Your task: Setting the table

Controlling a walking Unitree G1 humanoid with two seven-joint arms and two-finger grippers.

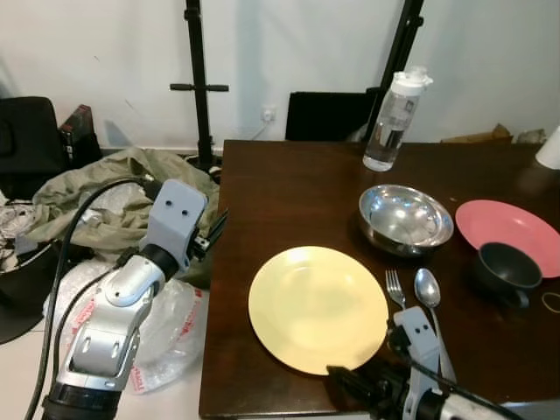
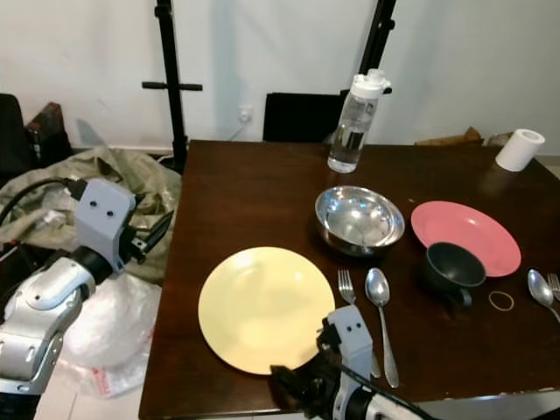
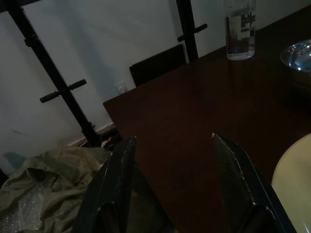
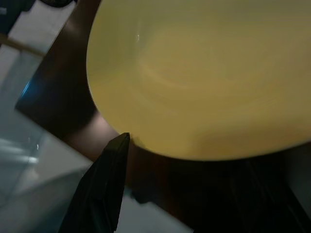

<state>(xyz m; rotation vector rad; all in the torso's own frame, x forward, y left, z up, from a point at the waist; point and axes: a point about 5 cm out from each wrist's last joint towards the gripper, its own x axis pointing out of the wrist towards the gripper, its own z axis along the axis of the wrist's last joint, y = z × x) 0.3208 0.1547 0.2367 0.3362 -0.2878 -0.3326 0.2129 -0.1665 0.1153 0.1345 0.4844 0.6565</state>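
The yellow plate (image 2: 266,308) lies flat on the dark desk (image 2: 254,192) close to its near edge, with a fork (image 2: 346,286) and a spoon (image 2: 379,297) just beside it on the right, and beyond them a steel bowl (image 2: 360,219), a pink plate (image 2: 464,234) with a dark cup (image 2: 455,267) just in front of it, and a clear water bottle (image 2: 352,122) further back. The right tool (image 2: 302,385) sits low at the plate's near rim; in its wrist view one black finger (image 4: 104,182) points right at the rim, but whether the fingers are spread or pressed together I cannot tell. The left tool (image 3: 172,187) hovers off the desk's left edge with its two fingers spread and nothing between them. The plate looks stiff, smooth and fairly light (probably melamine or glazed ware, so slippery and liable to chip if dropped). Lying flat, it offers only the raised rim to take hold of; a pinch across the near rim, one finger slid under where it overhangs towards the desk edge, seems the sound place, and the hold should be firm since a thin rim can pivot
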